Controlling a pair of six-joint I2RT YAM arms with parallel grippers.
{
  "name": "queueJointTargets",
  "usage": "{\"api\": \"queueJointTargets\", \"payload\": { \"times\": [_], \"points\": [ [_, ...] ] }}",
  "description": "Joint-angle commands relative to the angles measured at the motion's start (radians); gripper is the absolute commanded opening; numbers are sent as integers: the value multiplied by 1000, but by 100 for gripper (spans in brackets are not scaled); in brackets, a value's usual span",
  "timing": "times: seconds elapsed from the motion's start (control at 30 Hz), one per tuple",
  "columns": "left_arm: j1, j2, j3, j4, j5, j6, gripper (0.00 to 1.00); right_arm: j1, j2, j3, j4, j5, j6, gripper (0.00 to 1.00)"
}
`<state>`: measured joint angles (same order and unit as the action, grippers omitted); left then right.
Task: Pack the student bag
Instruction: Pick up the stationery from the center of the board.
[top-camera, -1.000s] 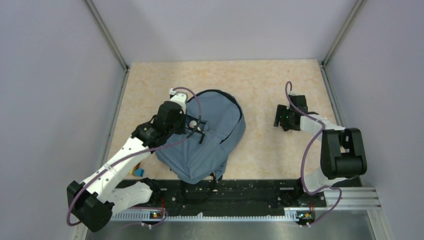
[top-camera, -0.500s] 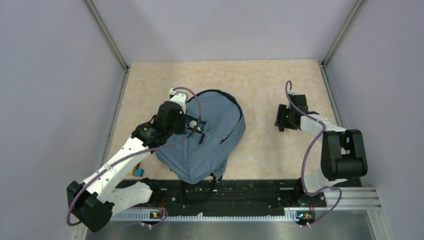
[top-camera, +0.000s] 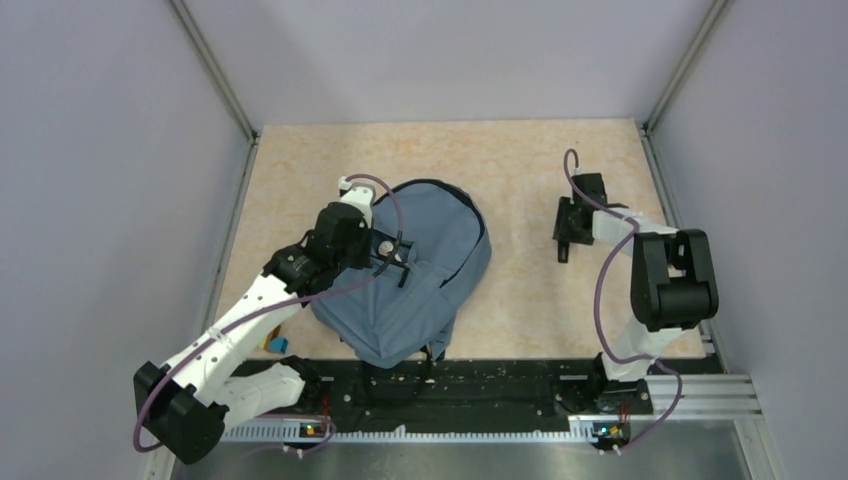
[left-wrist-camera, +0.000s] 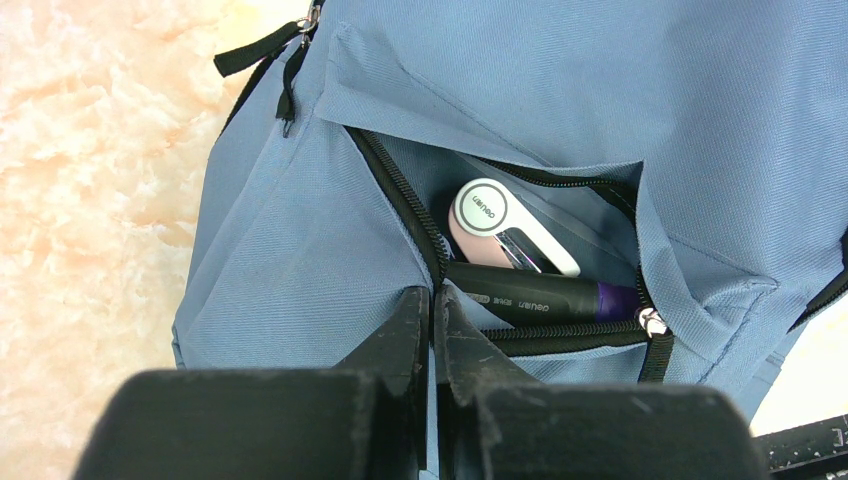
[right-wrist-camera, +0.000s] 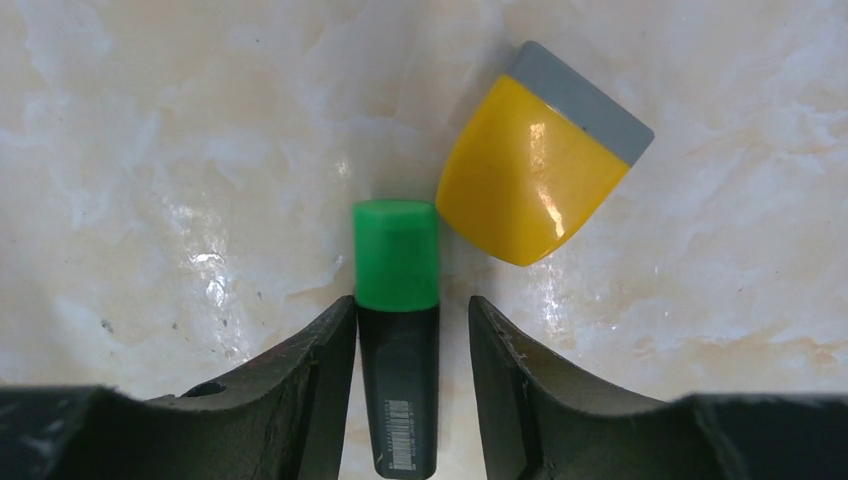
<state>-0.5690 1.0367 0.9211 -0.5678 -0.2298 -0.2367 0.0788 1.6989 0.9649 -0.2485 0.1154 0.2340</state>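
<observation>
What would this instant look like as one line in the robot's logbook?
left gripper: shut on student bag pocket edge | right gripper: open, straddling green-capped marker | pocket holds dark pen

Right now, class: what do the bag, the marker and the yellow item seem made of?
The bag: matte woven fabric; weave and soft folds show. The marker: probably smooth plastic, green cap, black barrel. The yellow item: likely glossy plastic; bright highlights.

"deli" — on the pink-white case (left-wrist-camera: 505, 228) and the black pen (left-wrist-camera: 540, 300)

matt woven cloth student bag (left-wrist-camera: 280, 260); glossy smooth table (right-wrist-camera: 150, 150)
</observation>
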Motion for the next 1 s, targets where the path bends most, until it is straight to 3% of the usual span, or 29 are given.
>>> {"api": "queueJointTargets", "payload": {
  "times": [0.0,0.13,0.37,0.6,0.8,0.97],
  "points": [
    [16,-15,2,66,-56,11,0,11,25,52,3,9,-17,44],
    [16,-15,2,65,-53,11,0,13,34,55,4,3,-17,41],
    [16,-21,2,65,-52,11,0,23,20,53,-1,10,-16,24],
    [15,-28,1,67,-48,14,0,78,-174,-6,23,-18,-1,11],
    [16,-33,-2,74,-28,19,0,236,-415,-49,107,-95,68,4],
    [17,-34,-2,76,-17,20,0,408,-496,-81,328,-176,177,0]
  ]
}}
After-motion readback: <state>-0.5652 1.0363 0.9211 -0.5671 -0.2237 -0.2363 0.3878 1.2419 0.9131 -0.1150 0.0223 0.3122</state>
